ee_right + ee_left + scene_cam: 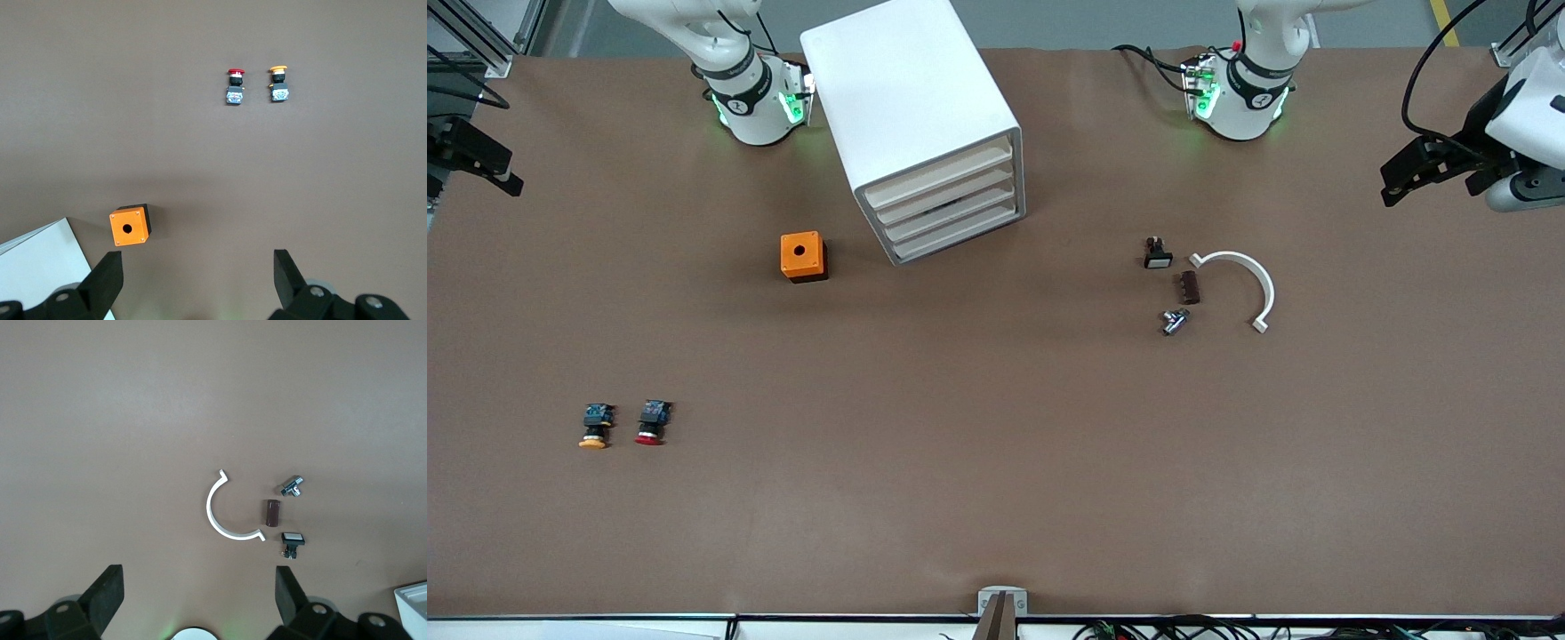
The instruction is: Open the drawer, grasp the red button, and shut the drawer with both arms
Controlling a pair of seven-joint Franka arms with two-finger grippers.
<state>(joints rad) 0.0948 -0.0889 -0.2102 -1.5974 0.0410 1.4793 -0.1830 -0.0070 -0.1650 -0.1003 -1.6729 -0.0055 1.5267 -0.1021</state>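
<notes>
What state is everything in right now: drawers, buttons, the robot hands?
drawer: shut, like the cabinet's other three.
button: lying on its side on the table, untouched.
left hand: open, empty, above the table.
right hand: open, empty, above the table.

Robotics lab: table (pixel 996 498), two arm bases.

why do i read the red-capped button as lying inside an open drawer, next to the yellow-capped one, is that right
Not quite. The red-capped button lies on the bare table beside the yellow-capped one, toward the right arm's end. The front view shows all four drawers of the cabinet shut.
</notes>
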